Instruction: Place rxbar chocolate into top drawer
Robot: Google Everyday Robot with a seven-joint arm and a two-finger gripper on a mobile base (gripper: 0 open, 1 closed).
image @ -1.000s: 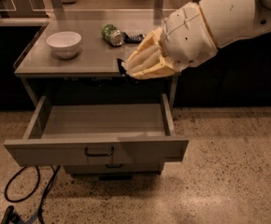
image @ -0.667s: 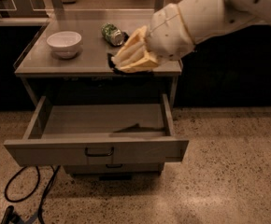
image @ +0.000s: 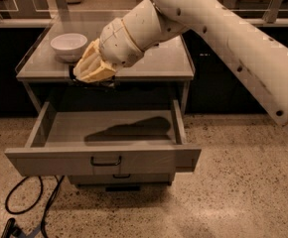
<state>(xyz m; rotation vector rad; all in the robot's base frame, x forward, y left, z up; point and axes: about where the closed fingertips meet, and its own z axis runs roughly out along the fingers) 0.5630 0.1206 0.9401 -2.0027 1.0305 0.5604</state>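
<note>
The tool [image: 88, 72] hung at the desk's [image: 159, 63] front lip, at about 10 o'clock in the view. It was closed narrow on the rxbar chocolate [image: 74, 75], of which only a dark sliver showed along the tool's underside. The top drawer [image: 149, 157] stood pulled out at the tool's 6 o'clock, bare grey floor showing, with the arm's shadow lying across it.

Now the risks, as I judged them. The bar sat over the lip, not over the drawer, so a release here could have left it on the desk or sent it tumbling behind the drawer's back wall. A straight descent could have clipped the desk edge with the tool's underside. The white bowl [image: 68, 45] sat near, at the tool's 11 o'clock, and a swing that way could have knocked it.

As for room, there was plenty toward 6 o'clock. The drawer was wide, with low side walls at 9 and 3 o'clock and the front panel with its black handle [image: 106, 161] nearest us. The thick arm [image: 223, 29] came in from 2 o'clock, well apart from the drawer's right wall. Cables [image: 30, 207] lay on the floor at 7 o'clock, out of play.
</note>
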